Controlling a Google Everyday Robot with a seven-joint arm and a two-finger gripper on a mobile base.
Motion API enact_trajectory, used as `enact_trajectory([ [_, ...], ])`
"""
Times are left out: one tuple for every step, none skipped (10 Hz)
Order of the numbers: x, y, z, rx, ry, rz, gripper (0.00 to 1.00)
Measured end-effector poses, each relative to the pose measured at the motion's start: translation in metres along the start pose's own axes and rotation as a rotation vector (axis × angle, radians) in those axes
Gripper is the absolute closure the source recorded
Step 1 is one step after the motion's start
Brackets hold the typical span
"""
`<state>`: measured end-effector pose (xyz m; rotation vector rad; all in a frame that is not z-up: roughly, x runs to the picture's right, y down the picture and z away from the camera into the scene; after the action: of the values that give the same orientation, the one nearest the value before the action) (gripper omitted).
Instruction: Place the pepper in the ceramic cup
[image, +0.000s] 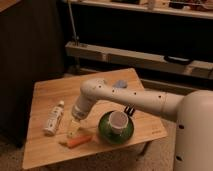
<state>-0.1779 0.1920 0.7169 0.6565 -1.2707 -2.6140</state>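
Note:
The orange pepper (78, 141) lies on the wooden table (50, 95) near its front edge, left of the dark green saucer (106, 132). The whitish ceramic cup (118, 121) stands upright on that saucer. My gripper (74, 129) hangs at the end of the white arm (130, 100), pointing down, well above the left end of the pepper. It is well to the left of the cup.
A white plastic bottle (53, 118) lies on the table left of the gripper. A small blue object (120, 83) sits at the table's back, and a small black item (129, 110) lies behind the saucer. Dark shelving (140, 55) stands behind the table.

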Motion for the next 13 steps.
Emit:
enact_trajectory([
  [-0.003, -0.008, 0.003, -0.015, -0.027, -0.017, 0.2],
  [-0.008, -0.013, 0.006, -0.027, -0.041, -0.016, 0.2],
  [-0.015, -0.016, 0.012, -0.031, -0.037, -0.004, 0.2],
  [-0.018, -0.012, 0.016, -0.023, -0.021, 0.016, 0.2],
  [-0.023, -0.003, 0.017, -0.016, -0.004, 0.026, 0.2],
  [-0.025, 0.001, 0.022, -0.003, 0.003, 0.027, 0.2],
  [-0.025, 0.0, 0.027, 0.007, 0.005, 0.024, 0.2],
  [-0.028, -0.002, 0.034, 0.016, 0.013, 0.022, 0.2],
  [-0.032, -0.004, 0.04, 0.02, 0.021, 0.018, 0.2],
  [-0.03, -0.008, 0.044, 0.023, 0.023, 0.002, 0.2],
  [-0.03, -0.011, 0.047, 0.024, 0.025, -0.006, 0.2],
  [-0.032, -0.014, 0.051, 0.025, 0.024, -0.015, 0.2],
  [-0.033, -0.014, 0.054, 0.021, 0.024, -0.021, 0.2],
])
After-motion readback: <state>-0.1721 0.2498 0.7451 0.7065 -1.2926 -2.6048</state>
